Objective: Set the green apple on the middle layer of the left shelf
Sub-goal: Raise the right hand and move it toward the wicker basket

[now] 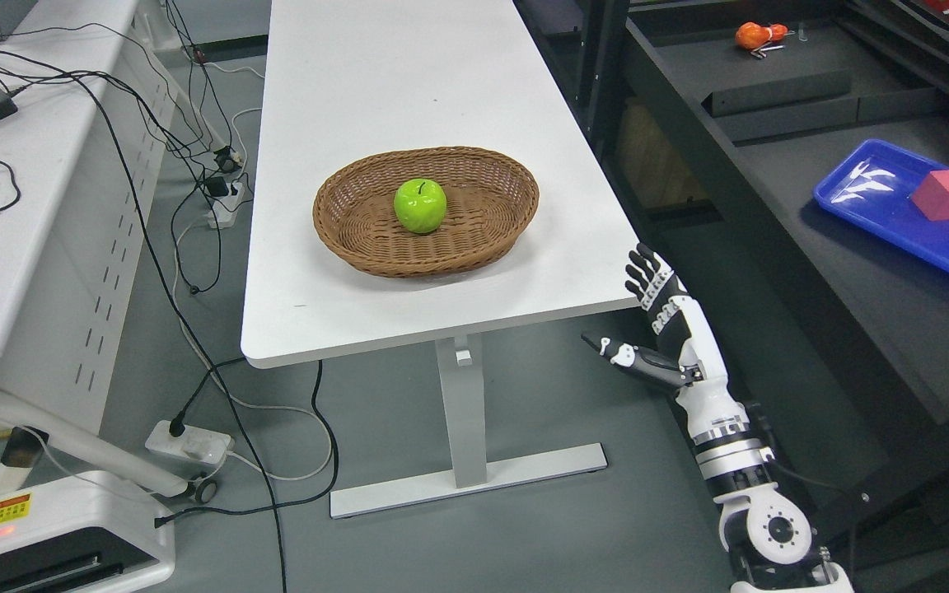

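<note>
A green apple [420, 205] lies in the middle of an oval brown wicker basket [491, 239] on a long white table [409, 82]. My right hand [635, 317] is raised beside the table's near right corner, its fingertips over the tabletop's edge and to the right of the basket. Its fingers [647, 276] are spread and its thumb sticks out to the left; it holds nothing. The left arm is out of view. No shelf layer to the left shows.
A black shelf [771, 189] stands on the right with a blue tray [862, 202] holding a red cube [946, 195], and an orange object [759, 35] farther back. A white desk [38, 165] with cables [137, 165] is on the left. A power strip [190, 441] lies on the floor.
</note>
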You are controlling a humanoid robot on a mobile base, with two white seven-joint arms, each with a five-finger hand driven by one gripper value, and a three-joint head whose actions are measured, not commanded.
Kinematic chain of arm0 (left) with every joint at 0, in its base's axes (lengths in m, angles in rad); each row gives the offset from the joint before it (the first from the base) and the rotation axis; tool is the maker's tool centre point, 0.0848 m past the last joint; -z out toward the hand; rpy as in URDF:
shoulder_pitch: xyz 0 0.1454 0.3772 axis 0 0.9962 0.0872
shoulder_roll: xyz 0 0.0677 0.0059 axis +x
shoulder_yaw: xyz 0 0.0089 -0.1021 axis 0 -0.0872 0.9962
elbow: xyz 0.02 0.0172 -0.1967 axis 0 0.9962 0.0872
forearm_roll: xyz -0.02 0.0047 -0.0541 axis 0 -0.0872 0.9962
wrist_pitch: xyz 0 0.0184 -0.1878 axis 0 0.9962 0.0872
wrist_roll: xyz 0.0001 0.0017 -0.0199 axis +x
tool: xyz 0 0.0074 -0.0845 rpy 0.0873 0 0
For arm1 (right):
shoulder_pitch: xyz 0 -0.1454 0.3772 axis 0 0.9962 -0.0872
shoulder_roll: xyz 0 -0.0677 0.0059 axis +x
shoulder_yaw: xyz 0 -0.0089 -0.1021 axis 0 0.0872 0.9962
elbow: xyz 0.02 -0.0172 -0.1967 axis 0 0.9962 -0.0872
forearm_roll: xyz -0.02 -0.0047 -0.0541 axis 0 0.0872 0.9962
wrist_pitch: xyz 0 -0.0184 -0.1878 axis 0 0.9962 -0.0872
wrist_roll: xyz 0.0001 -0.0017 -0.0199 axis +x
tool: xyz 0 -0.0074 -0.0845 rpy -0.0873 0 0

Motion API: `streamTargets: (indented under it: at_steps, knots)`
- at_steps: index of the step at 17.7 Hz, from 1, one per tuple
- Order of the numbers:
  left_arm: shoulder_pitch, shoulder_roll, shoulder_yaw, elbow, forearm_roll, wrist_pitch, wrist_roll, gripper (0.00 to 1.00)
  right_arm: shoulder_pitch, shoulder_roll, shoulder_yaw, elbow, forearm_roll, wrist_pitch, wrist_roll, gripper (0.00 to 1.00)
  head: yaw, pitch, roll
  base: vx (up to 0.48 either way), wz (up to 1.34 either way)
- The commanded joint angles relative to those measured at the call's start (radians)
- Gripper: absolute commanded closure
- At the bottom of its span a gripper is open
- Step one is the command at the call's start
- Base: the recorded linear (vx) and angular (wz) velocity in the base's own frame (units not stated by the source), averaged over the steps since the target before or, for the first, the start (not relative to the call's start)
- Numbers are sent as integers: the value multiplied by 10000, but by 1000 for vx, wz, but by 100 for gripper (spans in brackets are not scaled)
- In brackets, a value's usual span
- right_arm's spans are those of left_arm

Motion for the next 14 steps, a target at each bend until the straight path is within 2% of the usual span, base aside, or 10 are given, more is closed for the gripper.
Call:
streamTargets:
  at_steps: [1,5,7,10,11,14]
  knots:
    - [-1,175,0,-2,0,8,15,0,-827,-1568,1133,-58,6187,-312,-589,0,0,0,0,-10,39]
    - [-1,175,0,14,0,8,0,0,-1396,-1677,1670,-74,5700,-309,-407,0,0,0,0,-8,0]
    - [-1,175,0,-2,0,8,0,0,-1594,-1280,1717,-43,5055,-966,-361,0,0,0,0,0,0]
    - [-1,175,0,-2,0,8,0,0,-2572,-863,2557,48,5173,-1538,-315,0,0,0,0,85,-51]
    - [-1,175,0,-2,0,8,0,0,-3078,-909,2758,246,5464,-1401,-87,0,0,0,0,178,-59]
    - [-1,175,0,-2,0,-7,0,0,-4261,-986,2775,1455,6019,-542,1812,0,0,0,0,205,22]
